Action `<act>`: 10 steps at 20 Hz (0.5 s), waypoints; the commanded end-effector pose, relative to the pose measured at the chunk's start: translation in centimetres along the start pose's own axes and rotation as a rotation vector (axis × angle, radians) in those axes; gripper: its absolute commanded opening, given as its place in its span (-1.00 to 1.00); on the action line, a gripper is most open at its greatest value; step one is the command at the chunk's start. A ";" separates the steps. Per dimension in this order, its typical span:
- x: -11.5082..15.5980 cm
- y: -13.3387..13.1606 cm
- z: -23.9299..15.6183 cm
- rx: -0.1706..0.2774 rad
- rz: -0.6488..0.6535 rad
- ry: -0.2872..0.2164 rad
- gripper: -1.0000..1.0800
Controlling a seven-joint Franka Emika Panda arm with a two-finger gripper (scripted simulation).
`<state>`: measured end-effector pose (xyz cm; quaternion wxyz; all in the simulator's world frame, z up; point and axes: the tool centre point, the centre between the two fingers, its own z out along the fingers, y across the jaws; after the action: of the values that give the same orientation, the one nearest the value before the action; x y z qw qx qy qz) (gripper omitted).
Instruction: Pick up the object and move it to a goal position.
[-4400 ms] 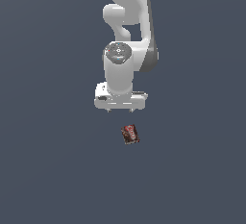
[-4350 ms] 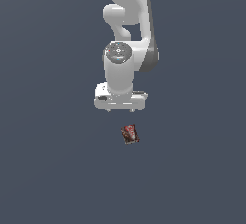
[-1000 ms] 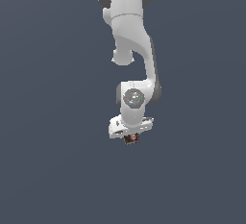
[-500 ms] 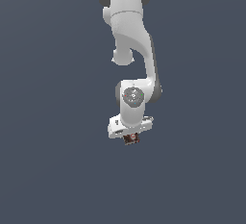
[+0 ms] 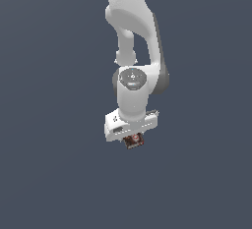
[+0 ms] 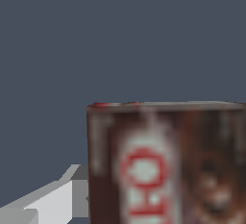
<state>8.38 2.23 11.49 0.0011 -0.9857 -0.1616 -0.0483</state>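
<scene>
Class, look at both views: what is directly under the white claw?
Under the claw sits the small brown box with red-and-white markings, only partly showing. The claw body covers the rest, but one finger can be seen in the wrist view, against the box's side.

The arm comes down from the top of the exterior view, a little right of the middle. Its wrist sits below the elbow, and the gripper hangs at the very bottom of the arm, pointing down. The box sits right under the gripper, tucked up against it, with only its lower part peeking out. The box leans a bit to one side. The surface spreads out all around, left, right, near and far.

In the wrist view the box is very near the camera. One gripper finger sits just beside the box, touching its side.
</scene>
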 end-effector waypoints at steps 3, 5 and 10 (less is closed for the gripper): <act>2.4 1.5 -6.9 -0.007 -0.058 0.069 -1.00; 3.5 2.1 -10.3 -0.009 -0.086 0.101 -1.00; 5.6 3.4 -18.6 -0.013 -0.155 0.182 -1.00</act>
<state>12.62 0.65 28.07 0.0046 -0.9658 -0.2259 -0.1269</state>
